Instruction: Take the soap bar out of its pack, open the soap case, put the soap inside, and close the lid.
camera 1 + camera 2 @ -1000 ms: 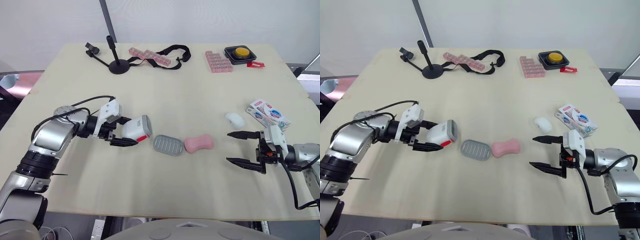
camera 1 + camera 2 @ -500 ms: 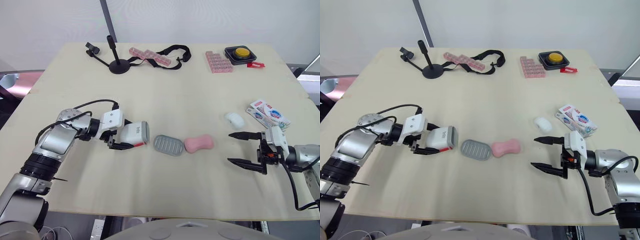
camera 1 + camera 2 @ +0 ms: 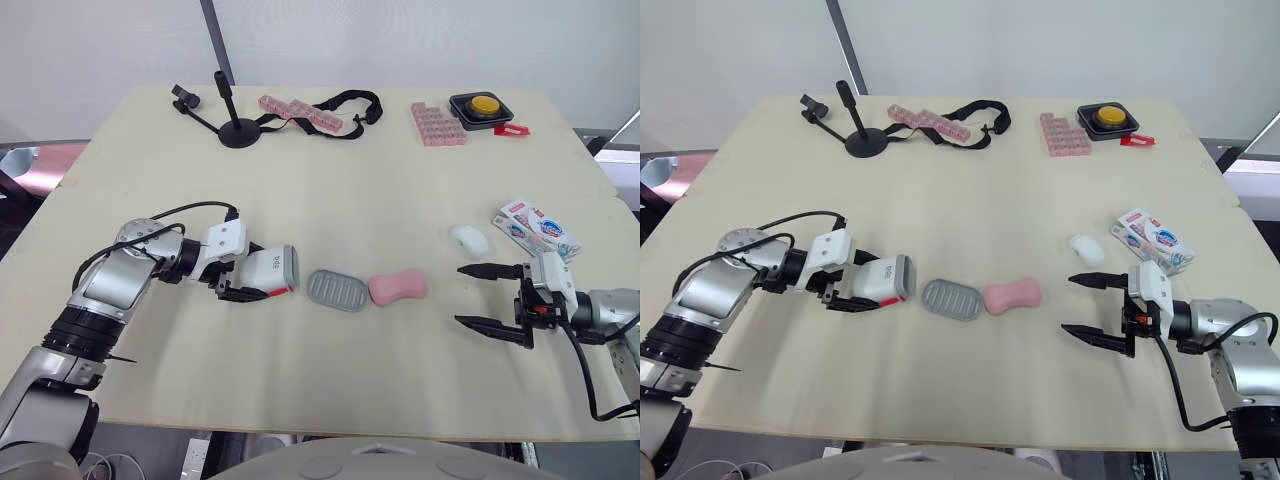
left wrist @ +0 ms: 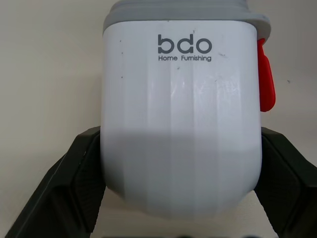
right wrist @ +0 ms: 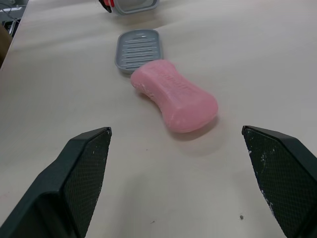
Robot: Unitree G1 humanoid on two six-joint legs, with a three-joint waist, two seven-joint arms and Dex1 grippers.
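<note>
**Soap sits between the arms, and the free right gripper is the nearer one**

The pink soap bar (image 3: 398, 287) is out of its pack and lies bare on the table (image 3: 350, 180), just right of frame centre in the left eye view. Its left end touches or nearly touches a gray ribbed tray (image 3: 337, 290). Its long axis runs roughly left-right across the frame, with the right end a little higher.

The right gripper (image 3: 460, 294) is at lower right, with its fingers spread wide and nothing in them. It points left toward the soap. One finger is above and one below in the frame, so the gap spans the bar's short width. In the right wrist view the soap (image 5: 174, 96) lies ahead between the two fingers, set on a diagonal. My read is that a straight reach to the left would bracket it, perhaps with a small wrist turn.

The left gripper (image 3: 250, 270), left of centre, is clamped on the white soap case (image 3: 272, 269). The case's gray rim and red latch face right toward the tray. I cannot tell whether the case rests on the table or is held just above it.

The soap is near the right fingertips, while the left arm is farther off and busy — so the pickup looks like the right arm's job. The empty pack (image 3: 535, 227) and a white wrapper (image 3: 469, 238) lie at the right edge, above the right gripper.
</note>
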